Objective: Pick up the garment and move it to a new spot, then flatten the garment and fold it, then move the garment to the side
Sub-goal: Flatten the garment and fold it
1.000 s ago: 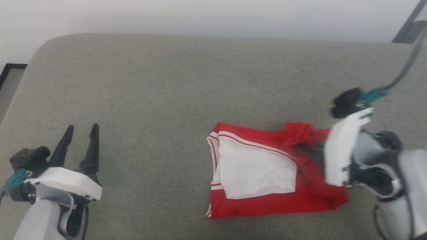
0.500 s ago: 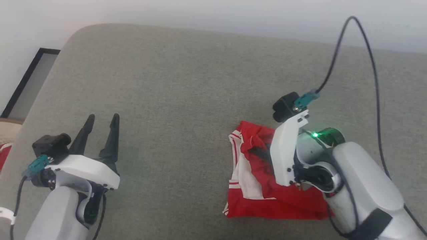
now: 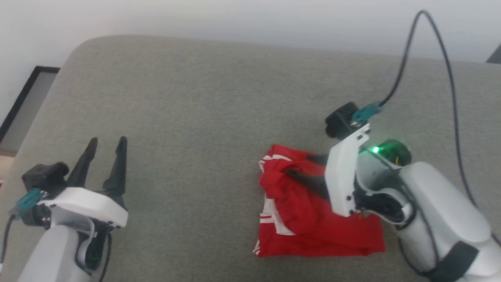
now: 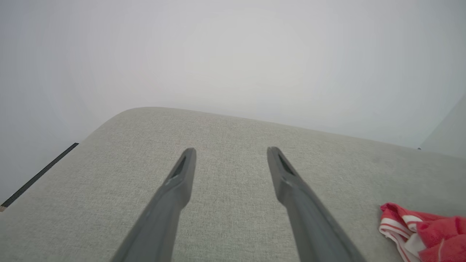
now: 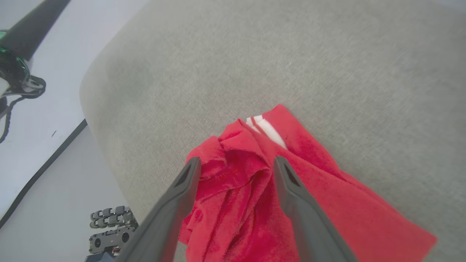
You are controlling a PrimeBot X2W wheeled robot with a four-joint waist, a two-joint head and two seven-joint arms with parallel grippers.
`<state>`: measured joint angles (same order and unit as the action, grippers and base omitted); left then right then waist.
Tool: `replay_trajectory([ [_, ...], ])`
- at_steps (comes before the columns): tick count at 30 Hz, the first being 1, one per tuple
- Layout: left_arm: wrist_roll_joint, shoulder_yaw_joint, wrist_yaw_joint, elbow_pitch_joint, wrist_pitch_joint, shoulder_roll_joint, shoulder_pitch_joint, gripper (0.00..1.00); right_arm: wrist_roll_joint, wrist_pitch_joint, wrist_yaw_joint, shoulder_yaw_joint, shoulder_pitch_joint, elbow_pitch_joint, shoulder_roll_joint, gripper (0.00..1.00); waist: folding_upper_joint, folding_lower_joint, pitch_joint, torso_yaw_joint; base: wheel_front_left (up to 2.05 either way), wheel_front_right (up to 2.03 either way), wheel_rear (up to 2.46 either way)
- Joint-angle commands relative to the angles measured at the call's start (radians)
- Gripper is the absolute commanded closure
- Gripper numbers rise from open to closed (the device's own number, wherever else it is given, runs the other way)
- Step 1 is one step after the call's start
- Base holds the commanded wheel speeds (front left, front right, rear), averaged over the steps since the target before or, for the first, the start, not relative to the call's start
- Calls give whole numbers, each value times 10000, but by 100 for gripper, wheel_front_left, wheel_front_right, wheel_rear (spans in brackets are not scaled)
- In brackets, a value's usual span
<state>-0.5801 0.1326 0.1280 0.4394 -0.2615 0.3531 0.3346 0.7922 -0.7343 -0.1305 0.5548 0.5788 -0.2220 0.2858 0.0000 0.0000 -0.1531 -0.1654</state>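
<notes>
The garment [image 3: 313, 227] is a red shirt lying folded and rumpled on the grey cushion [image 3: 195, 98], right of centre. A bunched red fold covers most of its white sleeve, and striped trim shows along its left edge. My right gripper [image 3: 299, 165] is open over the garment's upper left part. In the right wrist view its fingers [image 5: 236, 162] straddle the bunched red cloth [image 5: 233, 174] with a wide gap. My left gripper [image 3: 108, 141] is open at the lower left, well clear of the shirt. The left wrist view has its fingertips [image 4: 231, 151] over bare cushion and the garment [image 4: 429, 233] at the lower right.
The cushion's rounded left edge [image 3: 58, 78] drops to the floor, where a dark strip [image 3: 23, 98] runs. A pale wall lies behind. A black cable [image 3: 450, 78] loops up from my right wrist. Robot base parts [image 5: 109, 222] sit below the cushion edge.
My right gripper swept left across the garment, dragging its red right part over the white sleeve, and its fingers now stand apart. The head camera also shifted. The left arm kept its pose.
</notes>
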Motion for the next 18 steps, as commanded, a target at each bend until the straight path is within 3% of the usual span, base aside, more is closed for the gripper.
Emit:
replay_trajectory([
  [1, -75, -119, 27, -87, -43, 84, -188, 0, 79, 218, -4, -61, -6, 360, 231, 0, 0, 0, 102, 244, 0, 0, 0],
  [11, 150, -664, 26, -427, -43, 414, -872, 0, -39, 1690, -4, -1630, -982, 1528, 1449, 0, 0, 0, 429, 1193, 0, 0, 0],
  [18, 287, -997, 27, -541, -43, 576, -1259, 0, -431, 3270, -4, -2625, -1878, 1562, 2059, 0, 0, 0, 625, 1772, 0, 0, 0],
])
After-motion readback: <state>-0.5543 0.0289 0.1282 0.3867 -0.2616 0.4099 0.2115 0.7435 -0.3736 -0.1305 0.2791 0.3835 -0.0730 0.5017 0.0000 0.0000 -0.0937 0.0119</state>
